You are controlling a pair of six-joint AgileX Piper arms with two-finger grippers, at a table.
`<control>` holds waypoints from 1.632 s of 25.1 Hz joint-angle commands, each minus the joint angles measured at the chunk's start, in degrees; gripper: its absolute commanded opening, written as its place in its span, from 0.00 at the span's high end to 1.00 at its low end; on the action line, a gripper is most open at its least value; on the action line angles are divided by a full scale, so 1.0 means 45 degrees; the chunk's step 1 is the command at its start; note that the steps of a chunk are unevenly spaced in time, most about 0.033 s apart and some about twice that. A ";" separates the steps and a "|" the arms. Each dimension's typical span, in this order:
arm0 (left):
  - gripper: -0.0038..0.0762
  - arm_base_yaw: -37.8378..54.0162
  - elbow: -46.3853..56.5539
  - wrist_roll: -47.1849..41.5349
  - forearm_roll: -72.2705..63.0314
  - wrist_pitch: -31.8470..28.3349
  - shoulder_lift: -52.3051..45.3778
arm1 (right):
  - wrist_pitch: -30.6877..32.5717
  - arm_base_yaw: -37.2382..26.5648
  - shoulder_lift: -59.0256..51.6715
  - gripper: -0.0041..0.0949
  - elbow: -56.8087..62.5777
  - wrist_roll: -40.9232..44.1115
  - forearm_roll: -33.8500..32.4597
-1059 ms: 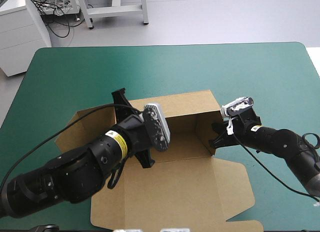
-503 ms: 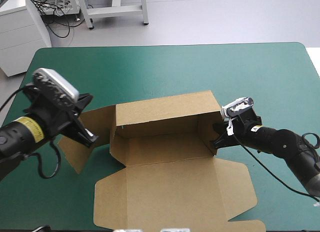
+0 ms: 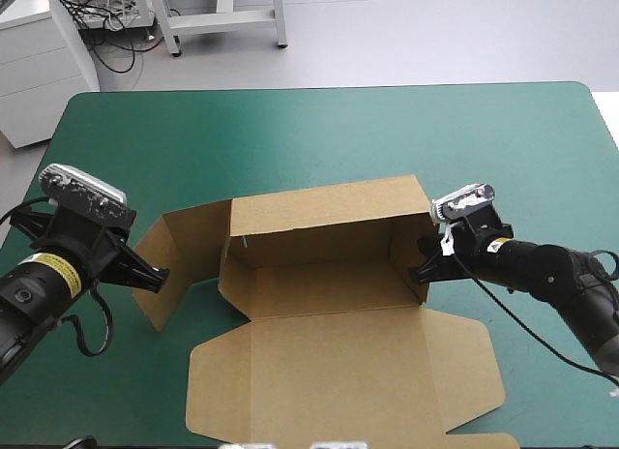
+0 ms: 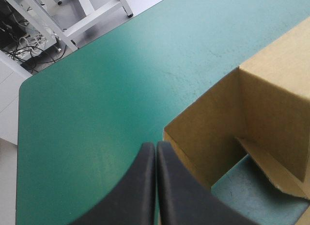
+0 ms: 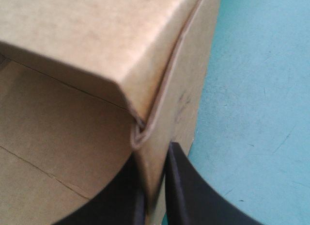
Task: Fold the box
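The brown box [image 3: 329, 275] stands at the middle of the teal-green worktop [image 3: 290, 130], walls raised and lid flat, while the right claw [image 3: 423, 272] grips its right wall and the left claw [image 3: 157, 274] is closed just beside its left end.

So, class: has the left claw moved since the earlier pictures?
Yes. The left claw has swung from over the box toward the table's left edge.

The box [image 3: 334, 367] is matt brown board — the teal-green cover [image 3: 338, 139] smooth, faintly scuffed.
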 commanded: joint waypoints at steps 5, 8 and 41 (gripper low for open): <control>0.96 -0.0032 0.0422 -0.0449 0.0917 -0.0901 -0.0889 | 0.3757 0.0051 0.0252 0.98 -0.3073 0.4607 -0.3565; 0.96 -0.0032 0.0422 -0.0481 0.1212 -0.0901 -0.0981 | 0.5318 0.0051 0.1979 0.98 -0.4478 0.5439 -0.4043; 0.96 -0.0032 0.0422 -0.0718 0.1451 -0.0532 -0.0981 | 0.8525 0.0028 0.8249 0.19 -1.2696 0.5158 -0.4645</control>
